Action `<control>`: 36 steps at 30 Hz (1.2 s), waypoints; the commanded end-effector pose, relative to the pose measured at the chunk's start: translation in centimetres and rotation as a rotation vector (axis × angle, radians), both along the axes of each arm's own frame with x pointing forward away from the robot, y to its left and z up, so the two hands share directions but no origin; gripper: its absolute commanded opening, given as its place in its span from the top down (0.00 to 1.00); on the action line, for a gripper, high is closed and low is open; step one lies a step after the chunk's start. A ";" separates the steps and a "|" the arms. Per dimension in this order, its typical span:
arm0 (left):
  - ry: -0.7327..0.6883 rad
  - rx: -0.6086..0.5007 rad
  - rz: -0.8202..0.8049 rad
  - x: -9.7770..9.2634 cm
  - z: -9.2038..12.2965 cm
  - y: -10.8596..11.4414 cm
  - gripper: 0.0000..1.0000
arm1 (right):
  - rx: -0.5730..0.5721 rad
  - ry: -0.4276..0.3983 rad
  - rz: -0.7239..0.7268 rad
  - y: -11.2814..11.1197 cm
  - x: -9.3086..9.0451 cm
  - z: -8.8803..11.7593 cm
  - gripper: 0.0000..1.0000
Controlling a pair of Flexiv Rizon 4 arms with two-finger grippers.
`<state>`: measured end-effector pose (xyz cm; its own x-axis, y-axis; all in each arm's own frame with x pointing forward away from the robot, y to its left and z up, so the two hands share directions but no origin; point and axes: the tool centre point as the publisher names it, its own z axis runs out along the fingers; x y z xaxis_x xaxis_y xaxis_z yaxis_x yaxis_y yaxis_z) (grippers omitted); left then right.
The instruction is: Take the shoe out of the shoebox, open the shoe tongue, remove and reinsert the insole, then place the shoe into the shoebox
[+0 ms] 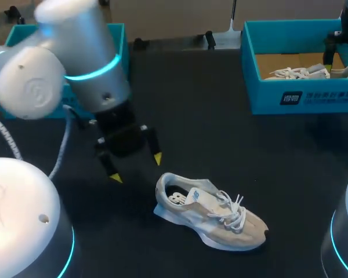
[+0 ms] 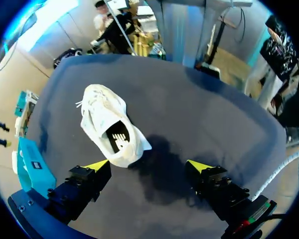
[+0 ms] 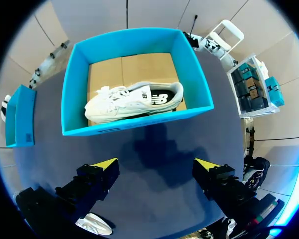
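A beige and white shoe [image 1: 211, 211] lies on its sole on the dark table, heel toward my left arm and laces loose. My left gripper [image 1: 137, 168] hangs open and empty just up and left of the heel. In the left wrist view the shoe [image 2: 112, 129] lies ahead of the gripper [image 2: 148, 164], nearer one finger, and its opening shows the insole. At the back right stands the teal shoebox [image 1: 301, 98] with a second shoe [image 1: 304, 72] inside. My right gripper [image 3: 157, 164] hovers open above the near side of that box [image 3: 134, 124] and its shoe [image 3: 132, 102].
A second teal box or lid [image 1: 119, 46] stands at the back left, partly hidden behind my left arm; the right wrist view shows it [image 3: 20, 117] beside the shoebox. Bare dark table lies between the shoe and the shoebox.
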<state>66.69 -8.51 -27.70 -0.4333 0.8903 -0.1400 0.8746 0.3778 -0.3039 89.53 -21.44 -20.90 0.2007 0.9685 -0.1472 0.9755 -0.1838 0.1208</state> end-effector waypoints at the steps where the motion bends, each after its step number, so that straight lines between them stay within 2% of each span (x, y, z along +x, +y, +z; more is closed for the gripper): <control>1: -0.019 -0.162 0.037 0.0 -0.3 1.8 0.00 | -0.001 -0.002 0.000 0.0 -0.1 0.0 0.00; 7: -0.019 -0.162 0.037 0.0 -0.3 1.8 0.00 | -0.001 -0.002 0.000 0.0 -0.1 0.0 0.00; 8: 0.002 -0.172 0.082 0.0 -0.4 2.2 0.00 | -0.001 -0.002 0.000 0.0 -0.1 0.0 0.00; 12: 0.106 -0.248 0.163 -0.2 -1.0 3.1 0.00 | -0.001 -0.002 0.000 0.0 -0.1 0.0 0.00; 15: 0.239 -0.330 0.258 -0.1 -1.5 3.9 0.00 | -0.001 -0.002 0.000 0.0 -0.1 0.0 0.00; 25: 0.492 -0.514 0.485 -0.2 -2.9 7.0 0.00 | -0.001 -0.002 0.000 0.0 -0.1 0.0 0.00; 26: 0.477 -0.492 0.486 -0.5 -2.9 7.2 0.00 | -0.001 -0.002 0.000 0.0 -0.1 0.0 0.00; 27: 0.396 -0.430 0.478 -0.8 -2.8 7.2 0.00 | -0.001 -0.002 0.000 0.0 -0.1 0.0 0.00; 36: 0.396 -0.430 0.478 -0.8 -2.8 7.2 0.00 | -0.001 -0.002 0.000 0.0 -0.1 0.0 0.00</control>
<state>66.50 -1.35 -30.65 -0.8349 0.5274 -0.1575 0.4357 0.4584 -0.7746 89.53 -21.44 -20.90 0.2008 0.9685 -0.1473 0.9755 -0.1839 0.1208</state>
